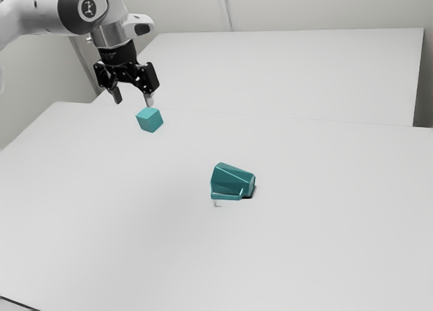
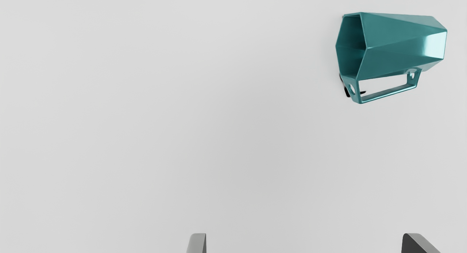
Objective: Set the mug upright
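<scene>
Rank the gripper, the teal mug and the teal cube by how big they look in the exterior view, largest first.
1. Gripper
2. Teal mug, lying on its side
3. Teal cube

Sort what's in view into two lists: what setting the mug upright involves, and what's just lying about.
For the job:
- teal mug, on its side, handle included
- gripper, open and away from the mug

Just lying about:
- teal cube, apart from the mug
</scene>
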`<action>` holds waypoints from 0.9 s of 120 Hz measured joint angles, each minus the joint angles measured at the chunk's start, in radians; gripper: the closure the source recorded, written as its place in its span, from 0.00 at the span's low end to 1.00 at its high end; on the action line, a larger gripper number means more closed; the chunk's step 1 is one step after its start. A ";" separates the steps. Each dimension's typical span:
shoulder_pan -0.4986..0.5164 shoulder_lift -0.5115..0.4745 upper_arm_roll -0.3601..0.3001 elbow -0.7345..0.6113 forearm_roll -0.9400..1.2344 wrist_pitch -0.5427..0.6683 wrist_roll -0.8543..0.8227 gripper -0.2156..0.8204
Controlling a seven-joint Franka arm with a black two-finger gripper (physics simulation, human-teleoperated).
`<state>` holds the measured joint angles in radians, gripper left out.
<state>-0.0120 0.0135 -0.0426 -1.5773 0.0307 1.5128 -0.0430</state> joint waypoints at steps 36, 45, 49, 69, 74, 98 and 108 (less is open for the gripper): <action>0.003 0.039 0.002 0.034 0.000 0.000 0.005 0.23; 0.010 0.056 0.005 0.042 -0.003 0.002 0.011 0.23; 0.014 0.062 0.008 0.043 -0.008 0.005 0.014 0.23; 0.054 0.082 0.019 0.016 -0.086 0.035 0.048 0.23; 0.057 0.084 0.028 0.002 -0.114 0.049 0.060 0.23; 0.058 0.086 0.057 -0.118 -0.259 0.163 0.146 0.23; 0.057 0.088 0.064 -0.165 -0.337 0.215 0.190 0.23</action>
<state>0.0451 0.1013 0.0219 -1.7420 -0.3068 1.7282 0.1469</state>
